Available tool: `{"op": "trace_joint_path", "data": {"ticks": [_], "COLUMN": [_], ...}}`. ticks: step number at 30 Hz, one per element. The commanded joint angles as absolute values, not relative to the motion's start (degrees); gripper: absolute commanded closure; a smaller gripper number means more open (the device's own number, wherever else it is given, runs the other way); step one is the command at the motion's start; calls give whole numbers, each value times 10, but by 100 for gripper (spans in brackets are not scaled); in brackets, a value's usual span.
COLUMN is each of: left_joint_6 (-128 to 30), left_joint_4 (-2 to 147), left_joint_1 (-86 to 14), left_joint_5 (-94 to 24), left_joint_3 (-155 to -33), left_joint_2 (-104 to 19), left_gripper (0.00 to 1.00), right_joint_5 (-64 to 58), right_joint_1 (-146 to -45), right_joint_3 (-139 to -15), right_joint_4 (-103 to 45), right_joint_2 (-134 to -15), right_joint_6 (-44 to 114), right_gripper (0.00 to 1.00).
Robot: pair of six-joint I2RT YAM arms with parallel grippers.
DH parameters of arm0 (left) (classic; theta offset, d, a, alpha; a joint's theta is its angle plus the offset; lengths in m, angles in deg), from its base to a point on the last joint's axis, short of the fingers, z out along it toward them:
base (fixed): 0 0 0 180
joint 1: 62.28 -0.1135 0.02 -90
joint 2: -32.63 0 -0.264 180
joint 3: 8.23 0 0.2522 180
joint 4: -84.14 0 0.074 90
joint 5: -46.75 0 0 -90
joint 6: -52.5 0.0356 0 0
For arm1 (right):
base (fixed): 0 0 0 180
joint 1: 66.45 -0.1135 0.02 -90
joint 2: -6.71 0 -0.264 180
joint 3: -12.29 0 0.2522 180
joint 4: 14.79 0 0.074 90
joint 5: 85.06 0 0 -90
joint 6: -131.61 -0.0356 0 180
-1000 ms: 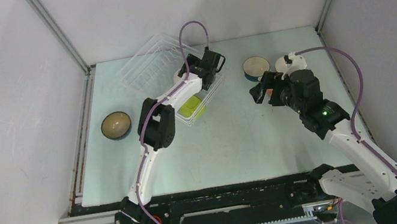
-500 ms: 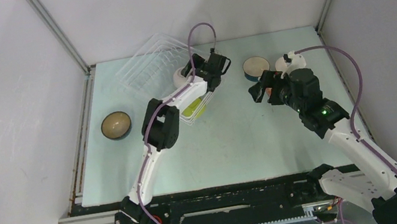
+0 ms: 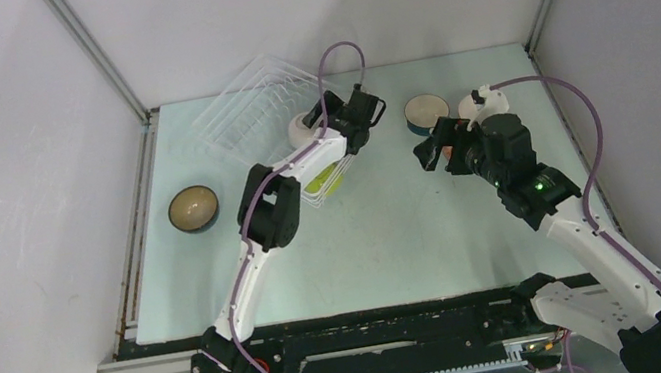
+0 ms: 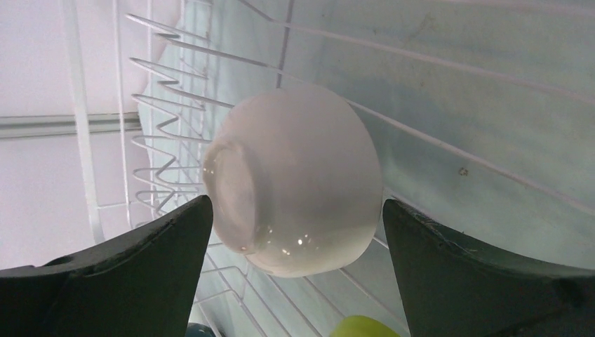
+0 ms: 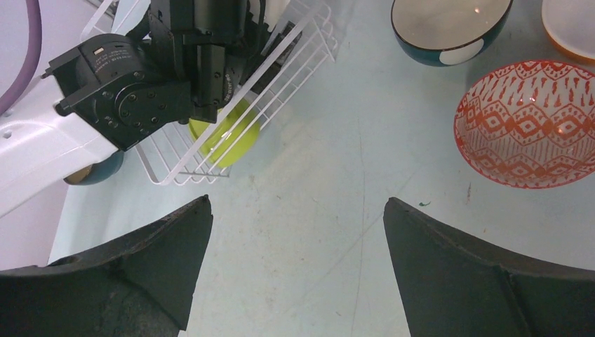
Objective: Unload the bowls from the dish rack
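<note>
- Dish rack: sitting on the table, toward its far left.
- Far rack bowl: lying on its side in the rack.
- Near rack bowl: lying in the rack's near corner, before the far rack bowl.
- Left bowl: standing left of the rack, well apart.
- Middle bowl: standing right of the rack.
- Far-right bowl: sitting just beside the middle bowl, rightward.
- Near-right bowl: sitting before those two.

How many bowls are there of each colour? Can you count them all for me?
white bowl: 1
lime green bowl: 1
teal bowl: 1
dark blue bowl: 1
orange bowl: 1
red-patterned bowl: 1
Total: 6 bowls
</note>
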State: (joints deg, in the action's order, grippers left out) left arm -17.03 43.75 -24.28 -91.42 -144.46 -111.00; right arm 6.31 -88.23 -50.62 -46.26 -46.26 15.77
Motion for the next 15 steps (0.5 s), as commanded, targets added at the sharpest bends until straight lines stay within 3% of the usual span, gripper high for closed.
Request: {"op": "trace_joint_path", "data": {"ticks": [1, 15], "left_joint_6": [-199, -136], "left_joint_4": [409, 465], "left_joint_1": [-253, -253], "left_joint_5": [-835, -956], "left_joint_3": [-1445, -1459], "left_joint_2": [-1091, -1111], "left_gripper": [0, 0], "right_joint_5": [63, 60], "right_joint_1": [-880, -880], "right_joint_3": [-531, -531], "right_joint_4": [-449, -449], "right_joint_2": [-459, -460], "right_joint_6": [168, 166], "right_gripper": [0, 0]}}
